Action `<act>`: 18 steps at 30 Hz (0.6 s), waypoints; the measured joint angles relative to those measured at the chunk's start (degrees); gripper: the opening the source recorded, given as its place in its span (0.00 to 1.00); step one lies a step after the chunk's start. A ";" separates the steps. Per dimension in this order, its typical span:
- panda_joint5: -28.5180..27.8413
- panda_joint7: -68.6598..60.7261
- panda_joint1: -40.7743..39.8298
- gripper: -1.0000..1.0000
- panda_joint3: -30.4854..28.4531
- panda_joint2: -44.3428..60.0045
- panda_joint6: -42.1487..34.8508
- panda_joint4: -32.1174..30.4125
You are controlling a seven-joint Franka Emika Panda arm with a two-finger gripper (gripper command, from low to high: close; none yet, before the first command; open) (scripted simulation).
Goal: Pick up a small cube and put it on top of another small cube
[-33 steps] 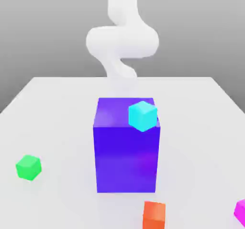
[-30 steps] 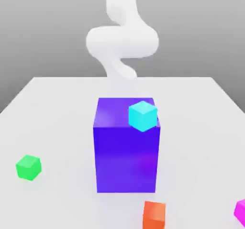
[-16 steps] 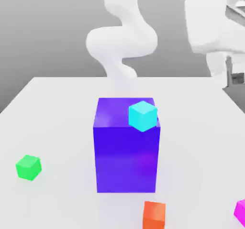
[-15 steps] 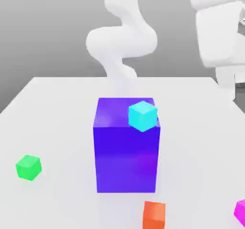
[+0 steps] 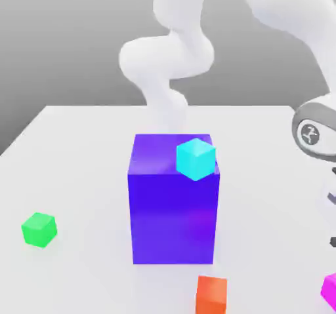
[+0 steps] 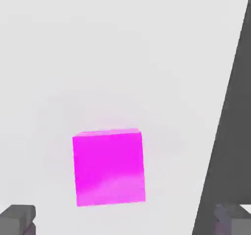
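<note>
— Centre of the white table (image 5: 79,149)?
— Tall glossy purple-blue block (image 5: 173,204), small cyan cube (image 5: 195,158) perched at its top near-right corner.

— And the small bright magenta cube (image 5: 330,292)?
— Lying on the table at the near edge, far over on the exterior view's right, cut off by the picture's border. In the hand view, seen square-on (image 6: 109,166), flat on the white surface, between the two grey fingertips (image 6: 17,219) and clear of both.

— State of the gripper (image 6: 125,220)?
— Spread wide, holding nothing, poised above the magenta cube.

— The small bright green cube (image 5: 39,229)?
— Near-left on the table, well apart from the magenta one, with the big block between them.

— Anything else?
— Small orange cube (image 5: 211,295) at the near edge, just right of the block's front. White robot arm (image 5: 167,57) curving up behind the block and arching over to the right.
</note>
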 joint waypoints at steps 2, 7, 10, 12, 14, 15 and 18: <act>-0.85 0.38 0.76 0.00 -0.86 3.89 2.87 0.88; -0.83 0.36 0.76 0.00 -0.85 3.89 2.72 0.88; -0.64 0.15 0.59 0.00 -0.59 2.92 1.98 0.65; 0.23 -0.48 0.00 0.00 0.20 -0.66 -0.77 -0.19; 1.13 -1.35 -1.00 0.00 0.57 -3.96 -2.20 -0.10; 1.54 -2.03 -2.67 0.00 -0.46 -5.57 -2.26 -0.88; 2.47 -3.75 -7.41 0.00 -3.66 -9.32 -1.86 -3.65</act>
